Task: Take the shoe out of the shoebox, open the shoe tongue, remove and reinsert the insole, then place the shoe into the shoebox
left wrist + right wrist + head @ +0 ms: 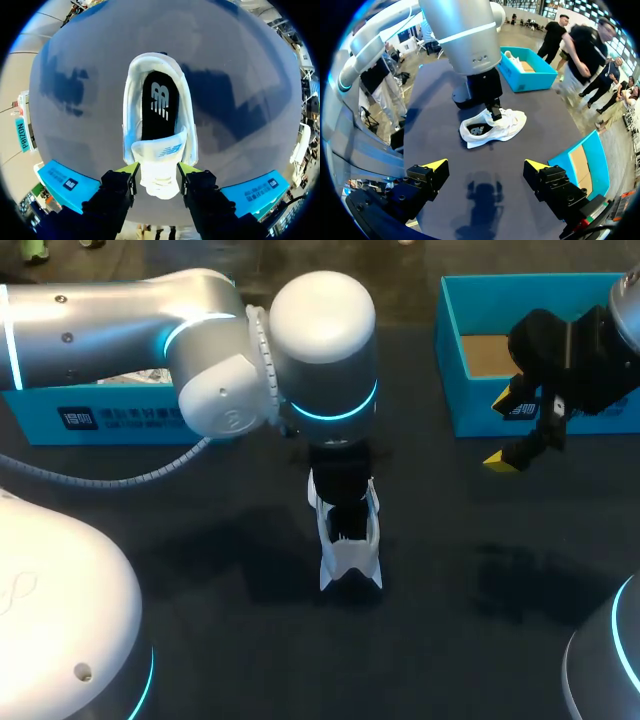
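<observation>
A white shoe point(350, 555) with a black insole point(159, 102) inside lies on the dark table's middle. My left gripper point(156, 170) comes down on it from above, and its yellow fingertips point(131, 170) press the raised tongue and front upper from both sides. In the right wrist view one left finger stands at the shoe's point(492, 125) mouth. My right gripper point(487, 167) hangs open and empty above the table, to the shoe's right, near the open blue shoebox point(450, 360), which shows a bare cardboard floor.
A second blue box point(110, 415) stands at the back left behind my left arm; in the right wrist view it point(527, 67) holds another white shoe. Dark table surface point(480, 570) lies in front of and beside the shoe.
</observation>
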`<state>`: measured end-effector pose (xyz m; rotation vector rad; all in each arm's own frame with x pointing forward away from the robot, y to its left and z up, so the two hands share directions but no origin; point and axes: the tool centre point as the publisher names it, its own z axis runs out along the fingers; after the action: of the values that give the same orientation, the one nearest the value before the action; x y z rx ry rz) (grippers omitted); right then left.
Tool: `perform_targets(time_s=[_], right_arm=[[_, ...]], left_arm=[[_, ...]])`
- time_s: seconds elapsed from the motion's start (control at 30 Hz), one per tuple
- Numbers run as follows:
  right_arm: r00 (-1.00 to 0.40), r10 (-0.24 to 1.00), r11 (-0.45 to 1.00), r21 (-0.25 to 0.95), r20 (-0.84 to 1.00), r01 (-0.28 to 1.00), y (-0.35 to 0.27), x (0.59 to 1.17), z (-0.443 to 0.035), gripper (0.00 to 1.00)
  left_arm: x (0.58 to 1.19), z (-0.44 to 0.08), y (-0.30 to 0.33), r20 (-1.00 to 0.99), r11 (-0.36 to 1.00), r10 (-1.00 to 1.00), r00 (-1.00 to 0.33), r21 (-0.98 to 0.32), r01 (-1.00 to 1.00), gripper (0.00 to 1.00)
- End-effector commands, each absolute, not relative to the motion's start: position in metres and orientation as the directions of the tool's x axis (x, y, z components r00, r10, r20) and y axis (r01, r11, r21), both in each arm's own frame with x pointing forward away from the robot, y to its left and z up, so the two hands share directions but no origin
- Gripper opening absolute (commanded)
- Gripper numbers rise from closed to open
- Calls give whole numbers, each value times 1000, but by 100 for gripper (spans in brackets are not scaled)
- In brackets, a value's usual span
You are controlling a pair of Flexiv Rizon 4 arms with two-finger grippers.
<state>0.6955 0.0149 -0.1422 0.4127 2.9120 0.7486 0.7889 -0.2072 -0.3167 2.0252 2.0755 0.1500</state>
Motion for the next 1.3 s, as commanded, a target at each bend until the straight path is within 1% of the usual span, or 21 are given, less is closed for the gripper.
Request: perform_targets(time_s=[0.03, 0.23, 0.37, 0.47, 0.5, 0.6, 0.63, 0.67, 0.7, 0.73, 0.77, 0.83, 1.3], right_arm=[[-958, 286, 843, 483, -33, 235, 17, 698, -143, 100], [-958, 286, 843, 483, -33, 235, 17, 698, -143, 100], [-958, 286, 843, 483, -33, 235, 17, 698, -143, 100], [-958, 286, 843, 483, -33, 235, 17, 698, -143, 100], [-958, 286, 843, 483, -33, 235, 17, 698, -143, 100], [-958, 286, 843, 483, -33, 235, 17, 698, -143, 100], [-958, 286, 843, 483, -33, 235, 17, 698, -143, 100], [-958, 286, 843, 483, -33, 235, 17, 698, -143, 100], [-958, 286, 843, 483, -33, 235, 17, 698, -143, 100], [-958, 286, 843, 483, -33, 235, 17, 698, -143, 100], [-958, 286, 843, 483, -33, 235, 17, 698, -143, 100], [-958, 286, 843, 483, -33, 235, 17, 698, -143, 100], [-958, 286, 843, 483, -33, 235, 17, 698, -143, 100]], left_arm=[[792, -329, -211, -92, 26, 996, -6, 216, 976, 44], [784, -338, -211, -76, 14, 997, 0, 183, 983, 44], [780, -326, -206, -79, 40, 997, -26, 184, 982, 45], [780, -310, -199, -81, 110, 992, -97, 186, 976, 49], [781, -307, -197, -88, 134, 989, -120, 180, 974, 52], [783, -298, -184, -107, 252, 966, -236, 179, 951, 58], [784, -297, -181, -108, 283, 958, -267, 185, 941, 58], [785, -294, -174, -110, 341, 939, -325, 199, 919, 64], [785, -293, -169, -102, 380, 925, -367, 203, 902, 62], [785, -291, -164, -101, 420, 908, -407, 218, 881, 64], [784, -290, -159, -110, 453, 891, -440, 209, 867, 69], [781, -287, -151, -122, 505, 863, -490, 213, 837, 100], [781, -287, -151, -122, 505, 863, -490, 213, 837, 100]])
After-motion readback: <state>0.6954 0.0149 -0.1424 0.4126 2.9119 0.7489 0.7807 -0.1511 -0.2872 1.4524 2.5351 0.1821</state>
